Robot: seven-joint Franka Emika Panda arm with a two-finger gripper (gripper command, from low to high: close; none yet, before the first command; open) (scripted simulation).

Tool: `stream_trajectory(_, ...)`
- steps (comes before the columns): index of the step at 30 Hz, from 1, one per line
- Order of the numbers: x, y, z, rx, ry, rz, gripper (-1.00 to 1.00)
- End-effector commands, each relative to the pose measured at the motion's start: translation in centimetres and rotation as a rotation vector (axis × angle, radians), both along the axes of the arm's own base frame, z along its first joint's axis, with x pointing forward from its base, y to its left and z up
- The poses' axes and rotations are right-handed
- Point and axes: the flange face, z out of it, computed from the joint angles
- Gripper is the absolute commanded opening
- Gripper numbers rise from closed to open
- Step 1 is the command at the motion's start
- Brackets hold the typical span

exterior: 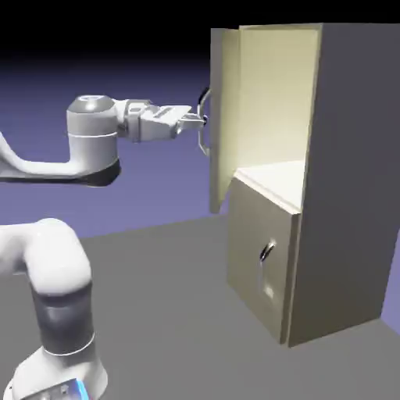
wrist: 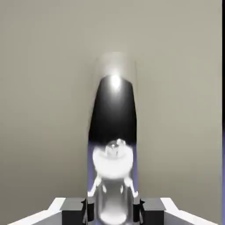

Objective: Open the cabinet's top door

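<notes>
Two fingertips of the end effector [exterior: 201, 120] close on the upright curved handle [exterior: 201, 133]; the top door [exterior: 225, 117] lies directly ahead, beyond the handle, swung wide from the cabinet [exterior: 351, 172].

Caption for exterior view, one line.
White robot arm's gripper shut on curved silver handle of open tall beige door.

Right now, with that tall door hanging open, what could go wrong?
The end effector has its fingertips closed on the shiny handle. The handle is smooth and curved, so it might slip out. The tall door already stands wide open, so pulling harder could strain its hinges. If the arm swung carelessly, it might push the door closed again.
</notes>
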Motion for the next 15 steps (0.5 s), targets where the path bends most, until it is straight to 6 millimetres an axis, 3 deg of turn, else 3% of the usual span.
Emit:
stream_trajectory(1, -0.3, 0.7, 0.0, 0.000, 0.000, -0.028, -1.00)
stream_trajectory(15, -2.3, 12.7, 0.0, 0.000, 0.000, -0.451, -1.00)
